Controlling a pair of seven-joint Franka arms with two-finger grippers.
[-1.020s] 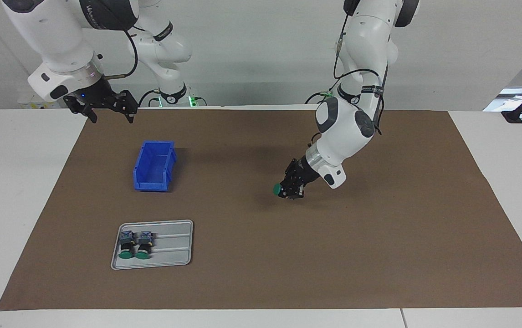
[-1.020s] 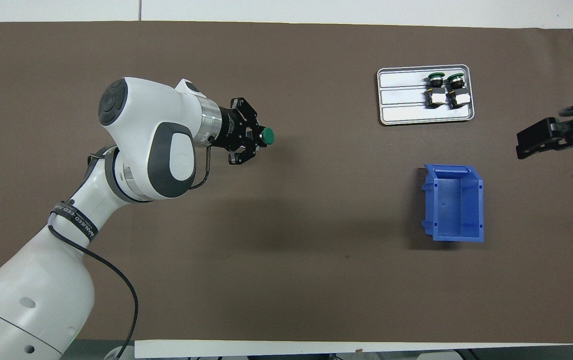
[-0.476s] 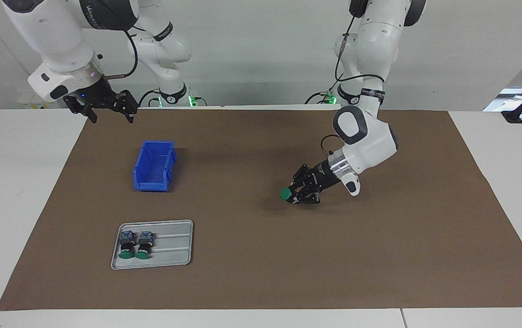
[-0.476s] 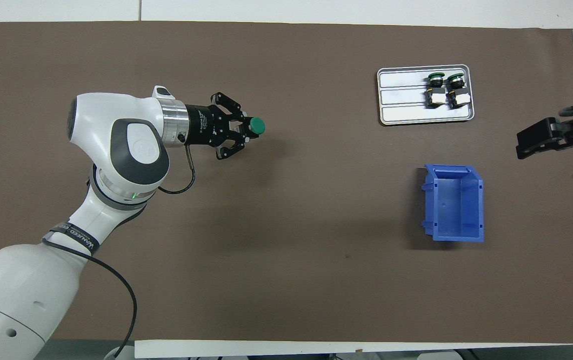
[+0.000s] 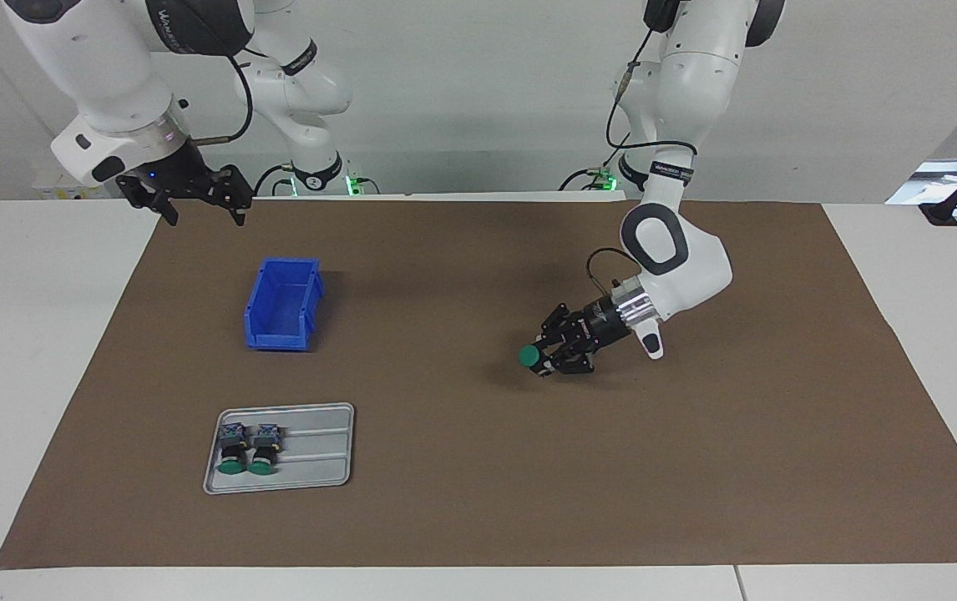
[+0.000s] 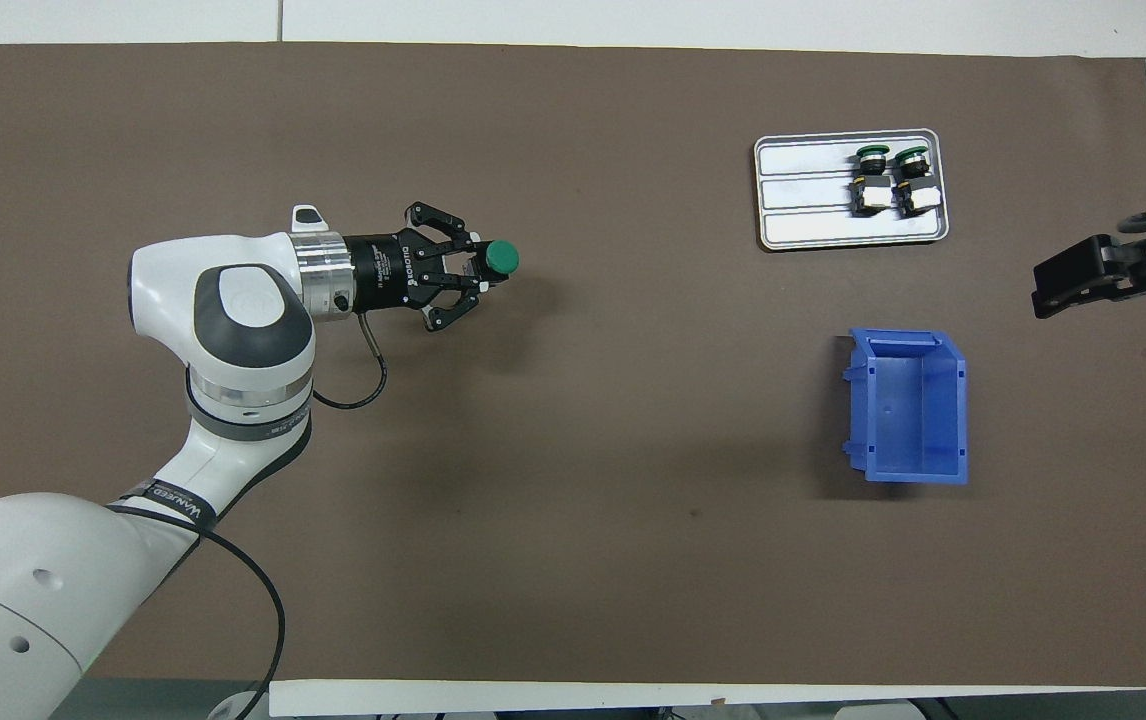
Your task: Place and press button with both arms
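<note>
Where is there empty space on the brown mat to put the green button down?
Most of the brown mat is bare: the wide middle between the left hand, holding the button, and the blue bin. Crowded spots: the grey tray with two more buttons, and the bin near the waiting right hand.

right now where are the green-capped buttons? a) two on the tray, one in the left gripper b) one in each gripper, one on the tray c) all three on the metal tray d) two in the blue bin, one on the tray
a: two buttons lie on the tray, and the left gripper is shut on the third button over the mat.
</note>
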